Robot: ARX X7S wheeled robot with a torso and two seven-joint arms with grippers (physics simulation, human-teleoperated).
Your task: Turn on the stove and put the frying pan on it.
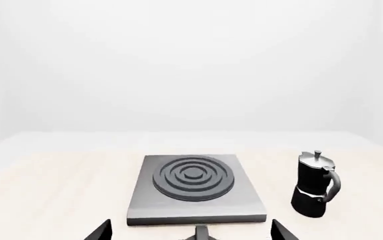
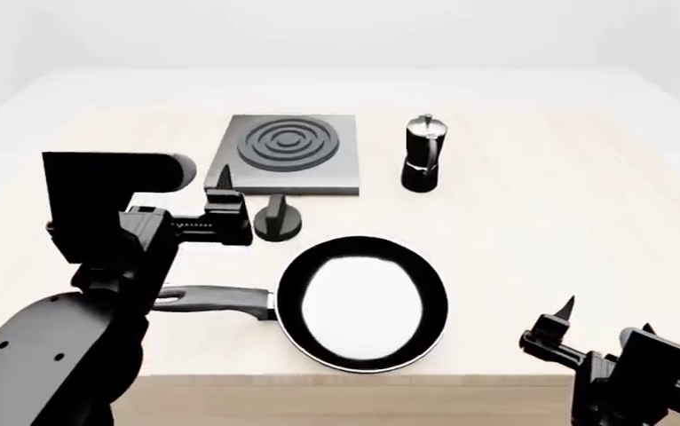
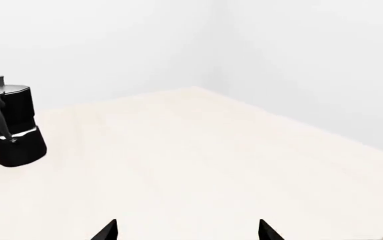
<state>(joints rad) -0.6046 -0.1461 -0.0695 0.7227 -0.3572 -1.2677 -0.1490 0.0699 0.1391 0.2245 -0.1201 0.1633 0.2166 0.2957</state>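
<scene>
The stove plate (image 2: 294, 157) is a grey square with a ringed burner, lying at the table's far middle; the left wrist view shows it too (image 1: 195, 192). Its small black knob (image 2: 277, 224) sits on the table just in front of it. My left gripper (image 2: 249, 202) is open and high above the table, still short of the knob, whose upright fin (image 1: 202, 233) shows between the spread fingertips without touching either. The frying pan (image 2: 364, 302) rests near the table's front edge, pale inside up, handle (image 2: 216, 299) pointing left. My right gripper (image 2: 606, 321) hangs open and empty at the front right (image 3: 186, 231).
A black-and-silver moka pot (image 2: 423, 156) stands just right of the stove plate, also seen in the wrist views (image 1: 317, 186) (image 3: 11, 122). The pale wooden table (image 2: 553, 222) ends close in front of the pan. My left arm's bulk covers the front left corner.
</scene>
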